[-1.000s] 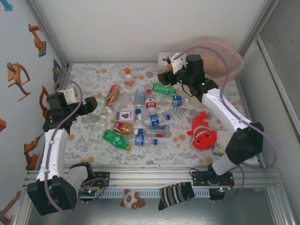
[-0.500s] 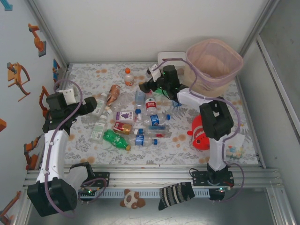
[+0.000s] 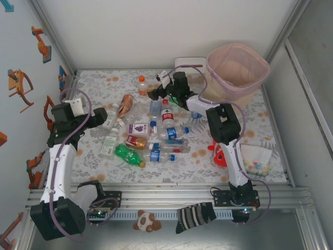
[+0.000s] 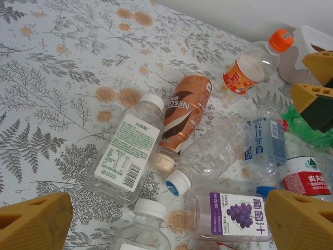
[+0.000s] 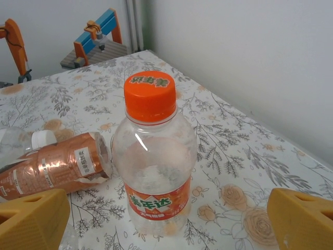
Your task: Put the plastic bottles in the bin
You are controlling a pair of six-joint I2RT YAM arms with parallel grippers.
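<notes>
I have the right gripper (image 5: 166, 219) spread wide before the upright orange-capped bottle (image 5: 154, 156), the left gripper (image 4: 169, 221) likewise parted above the bottles (image 3: 139, 128) strewn on the floral cloth (image 3: 99, 86), the bin (image 3: 235, 95) standing far right.

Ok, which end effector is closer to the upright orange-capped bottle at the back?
Right. The right end effector is open beside the orange-capped bottle, facing it; the left end effector hovers well away over bottles at the left side.
</notes>
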